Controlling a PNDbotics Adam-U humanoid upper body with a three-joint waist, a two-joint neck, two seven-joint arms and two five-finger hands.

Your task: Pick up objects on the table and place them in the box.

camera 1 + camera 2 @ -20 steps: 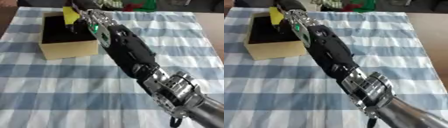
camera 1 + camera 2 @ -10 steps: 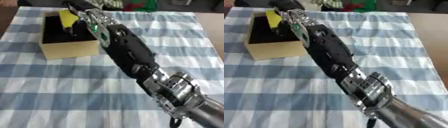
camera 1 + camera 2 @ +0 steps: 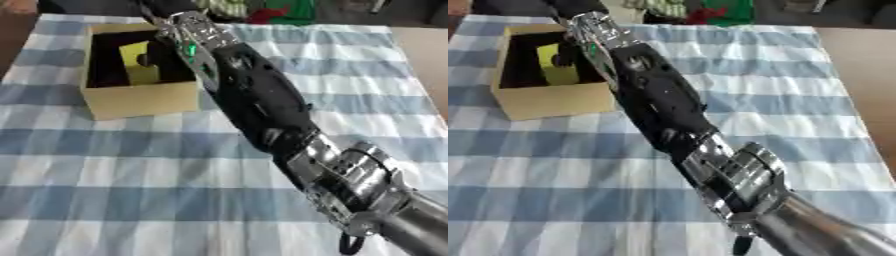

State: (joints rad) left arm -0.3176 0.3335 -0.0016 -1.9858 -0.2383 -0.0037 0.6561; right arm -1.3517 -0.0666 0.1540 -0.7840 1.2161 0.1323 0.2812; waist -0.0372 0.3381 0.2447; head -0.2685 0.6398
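Dropped lower now, yellow block [image 3: 137, 67] down inside the box [image 3: 140, 97], right hand [image 3: 179, 30] over the rim. Fingers open, grip released. Looks light and stiff; best pinched by flat sides.

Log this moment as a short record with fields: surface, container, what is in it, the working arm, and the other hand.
surface: table under a blue and white checked cloth
container: open cardboard box, far left of the cloth
contents: a yellow object inside the box against its dark interior
working arm: right arm stretched diagonally to the box
right robot hand: at the box opening by the yellow object; fingers open
left robot hand: not in view
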